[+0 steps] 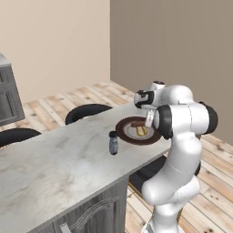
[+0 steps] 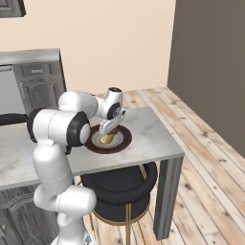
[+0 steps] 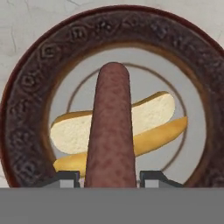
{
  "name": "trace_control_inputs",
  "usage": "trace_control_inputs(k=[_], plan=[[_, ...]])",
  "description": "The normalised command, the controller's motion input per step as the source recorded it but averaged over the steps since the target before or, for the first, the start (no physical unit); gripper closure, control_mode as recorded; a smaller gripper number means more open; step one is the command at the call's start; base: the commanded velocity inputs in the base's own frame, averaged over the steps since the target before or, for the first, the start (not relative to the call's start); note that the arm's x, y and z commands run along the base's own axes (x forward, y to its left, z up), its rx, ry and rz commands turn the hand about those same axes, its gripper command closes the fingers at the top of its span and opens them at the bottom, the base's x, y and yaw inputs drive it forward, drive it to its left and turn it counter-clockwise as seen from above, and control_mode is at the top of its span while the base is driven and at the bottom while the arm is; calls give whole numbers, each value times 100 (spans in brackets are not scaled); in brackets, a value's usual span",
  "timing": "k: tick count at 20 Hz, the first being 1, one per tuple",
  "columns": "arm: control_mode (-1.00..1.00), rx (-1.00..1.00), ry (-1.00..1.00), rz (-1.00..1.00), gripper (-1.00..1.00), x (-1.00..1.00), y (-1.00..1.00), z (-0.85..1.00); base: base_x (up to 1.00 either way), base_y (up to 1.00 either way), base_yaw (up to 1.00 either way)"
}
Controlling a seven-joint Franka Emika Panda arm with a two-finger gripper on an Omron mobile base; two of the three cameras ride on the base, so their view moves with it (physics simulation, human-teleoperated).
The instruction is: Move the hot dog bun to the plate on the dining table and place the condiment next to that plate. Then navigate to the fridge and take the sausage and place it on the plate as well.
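The pincer (image 3: 110,178) hangs over the plate (image 3: 26,109) with the sausage (image 3: 110,135) between its two dark fingertips (image 3: 65,178); the sausage runs out from the tips across the hot dog bun (image 3: 151,114), which lies split open on the plate's cream centre. Whether the tips press the sausage or stand just off it cannot be told from the hand view, since they sit close against its sides at the very bottom of the picture. The far end of the sausage reaches past the bun toward the inner ring of the dark brown rim and stops short of the rim itself.

In the left base view the plate (image 1: 124,133) sits near the end of the dining table (image 1: 54,164), close to the surface's long near edge, with the robot's elbow and forearm just beside it on the near side. The condiment (image 1: 113,143) stands upright on the marble just beside the plate's rim, on the side toward the long bare stretch of the surface, apart from the rim by a narrow gap.

From the right base view the pincer (image 2: 109,129) points down onto the plate (image 2: 125,141), and bare marble lies open between the plate and the surface's end edge and corner. A black round stool (image 2: 119,186) is tucked under that end. Two more dark stools (image 1: 86,111) stand along the far side of the surface, and beyond them the wooden floor (image 2: 210,158) is open to the walls.
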Motion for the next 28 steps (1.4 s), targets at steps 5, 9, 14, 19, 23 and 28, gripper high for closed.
trace_control_inputs(k=[5, 9, 14, 19, 23, 28], plan=[[-100, 1, -6, 0, -100, -30, -1, 0, 0, 0, 0], [-100, 0, 0, -8, -100, -2, 14, 7, 0, 0, 0], [-100, -1, 0, -7, -100, 2, 19, 30, 0, 0, 0], [-100, -3, 0, -7, -100, 0, 22, 46, 0, 0, 0], [-100, -1, -2, -9, -100, -2, 17, 71, 0, 0, 0], [-100, 0, -11, -8, -100, -21, 0, 79, 0, 0, 0]])
